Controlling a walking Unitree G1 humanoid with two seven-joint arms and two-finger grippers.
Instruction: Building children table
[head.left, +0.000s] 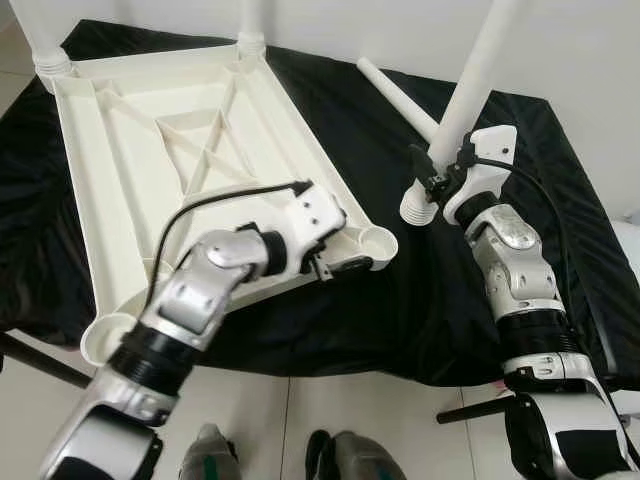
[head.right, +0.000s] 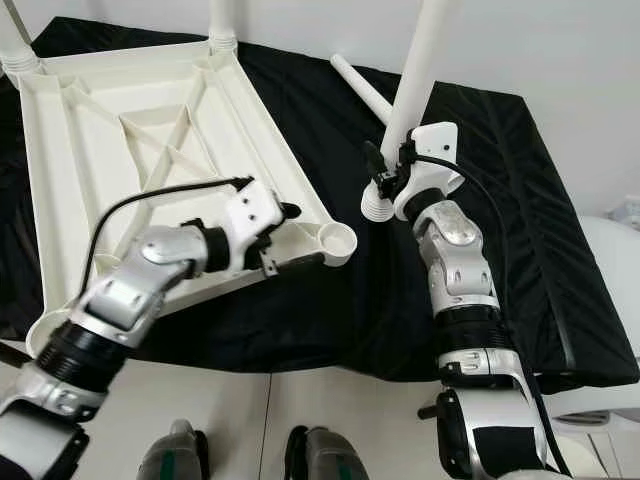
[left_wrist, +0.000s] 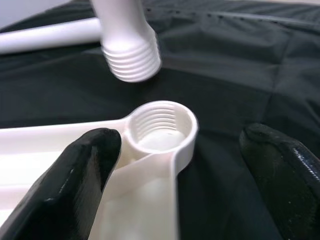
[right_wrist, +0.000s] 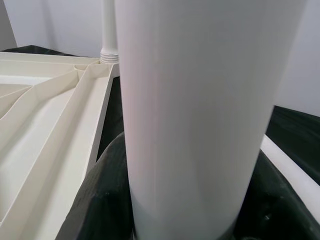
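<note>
The white table top (head.left: 150, 150) lies upside down on a black cloth. Legs stand screwed into its two far corners (head.left: 45, 40) (head.left: 250, 25). My left gripper (head.right: 298, 238) is open at the near right corner, one finger inside the rim and one outside, with the empty threaded socket (left_wrist: 162, 125) between them. My right gripper (head.left: 435, 185) is shut on a white leg (head.left: 480, 80) held almost upright. Its threaded end (left_wrist: 132, 60) hangs just above the cloth, a short way right of the socket (head.left: 377, 240). Another leg (head.left: 395, 95) lies on the cloth behind.
The black cloth (head.left: 560, 200) covers a low table whose near edge runs just past the table top's corner. Tiled floor and my feet (head.left: 340, 455) are below. A white rounded object (head.right: 610, 260) sits at the far right.
</note>
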